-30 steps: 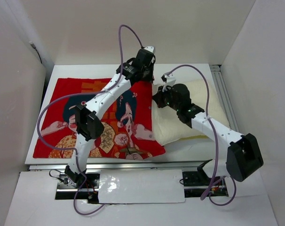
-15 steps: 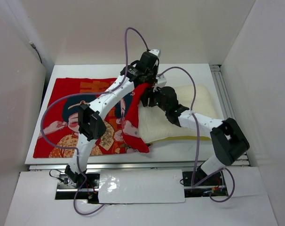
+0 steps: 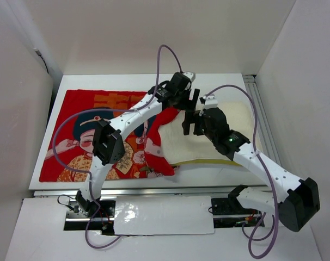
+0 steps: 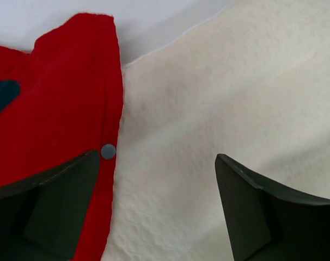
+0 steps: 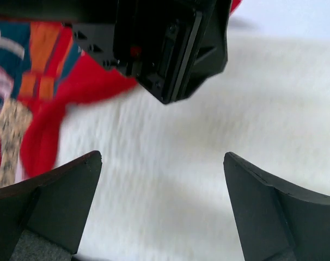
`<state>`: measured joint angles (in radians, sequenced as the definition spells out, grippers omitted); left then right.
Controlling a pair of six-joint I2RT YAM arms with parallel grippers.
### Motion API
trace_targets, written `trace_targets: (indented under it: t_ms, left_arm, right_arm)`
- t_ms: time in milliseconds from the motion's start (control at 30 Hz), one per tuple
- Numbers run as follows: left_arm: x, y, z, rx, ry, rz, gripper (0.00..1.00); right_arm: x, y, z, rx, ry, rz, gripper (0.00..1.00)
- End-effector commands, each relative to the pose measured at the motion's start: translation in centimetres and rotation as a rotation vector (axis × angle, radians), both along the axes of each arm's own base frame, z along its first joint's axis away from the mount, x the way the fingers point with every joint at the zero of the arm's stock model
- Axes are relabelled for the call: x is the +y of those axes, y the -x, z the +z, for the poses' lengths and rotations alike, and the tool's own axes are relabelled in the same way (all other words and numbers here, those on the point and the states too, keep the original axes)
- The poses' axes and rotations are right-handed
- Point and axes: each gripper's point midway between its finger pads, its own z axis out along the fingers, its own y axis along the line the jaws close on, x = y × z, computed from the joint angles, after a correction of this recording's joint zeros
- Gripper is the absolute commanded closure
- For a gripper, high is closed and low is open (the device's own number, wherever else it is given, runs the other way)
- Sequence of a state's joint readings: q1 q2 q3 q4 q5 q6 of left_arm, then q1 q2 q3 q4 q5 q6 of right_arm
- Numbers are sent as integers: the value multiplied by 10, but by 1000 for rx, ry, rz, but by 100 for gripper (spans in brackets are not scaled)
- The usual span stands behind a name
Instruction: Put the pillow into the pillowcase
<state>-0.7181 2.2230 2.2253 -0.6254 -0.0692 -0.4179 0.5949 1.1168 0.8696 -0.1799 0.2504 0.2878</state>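
Note:
The red pillowcase lies flat on the left of the table, and its right edge is bunched up over the left end of the cream pillow. My left gripper hovers open over that seam. Its wrist view shows the red pillowcase hem, with a grey snap, beside the dimpled pillow, and nothing between the left gripper's fingertips. My right gripper is open just above the pillow, holding nothing. The left gripper's black body is right in front of it.
White walls enclose the table on three sides. An aluminium rail runs along the right edge and another along the front. Purple cables arch over both arms.
The pillowcase's right edge was lifted and the pillow slid left under it. Both grippers have since opened and let go, and the right arm has drawn back to the right.

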Motion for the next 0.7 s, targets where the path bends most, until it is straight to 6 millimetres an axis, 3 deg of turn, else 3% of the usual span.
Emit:
trace_targets:
  t_ms: [0, 67, 100, 133, 200, 233, 300, 333, 367, 500, 567, 600, 633, 667]
  left_arm:
    - [6, 26, 21, -36, -32, 3, 0]
    - [20, 49, 18, -31, -98, 45, 0]
    - [45, 61, 20, -46, -139, 133, 0]
    - [55, 71, 20, -50, -155, 167, 0]
    - [78, 92, 17, -29, -153, 272, 0]
    - [99, 112, 9, 8, -160, 297, 0]
    - [117, 134, -6, 82, -125, 385, 0]
    - [137, 149, -38, 122, -179, 414, 0]
    - [142, 155, -40, 122, -157, 427, 0]
    - [126, 164, -84, 206, -156, 349, 5]
    - [112, 154, -84, 196, -156, 318, 14]
    - [108, 149, -99, 211, -195, 308, 17]
    - [97, 139, -90, 189, -184, 292, 21]
    - [92, 134, -93, 186, -192, 284, 32]
  right_arm:
    - [1, 45, -25, 141, 12, 134, 0]
    - [6, 60, -39, 172, 14, 195, 0]
    - [11, 66, -41, 171, 8, 224, 0]
    - [12, 72, -56, 198, 13, 229, 0]
    - [17, 76, -65, 206, 18, 239, 0]
    - [18, 74, -69, 203, 29, 231, 0]
    - [14, 73, -83, 226, 54, 214, 0]
    - [15, 68, -82, 204, 59, 198, 0]
    - [15, 65, -85, 205, 68, 186, 0]
    - [13, 42, -97, 212, 122, 100, 0]
    - [15, 32, -109, 219, 121, 57, 0]
    - [16, 26, -108, 216, 108, 43, 0]
    - [16, 23, -117, 234, 101, 12, 1]
    - [17, 13, -113, 217, 71, -17, 3]
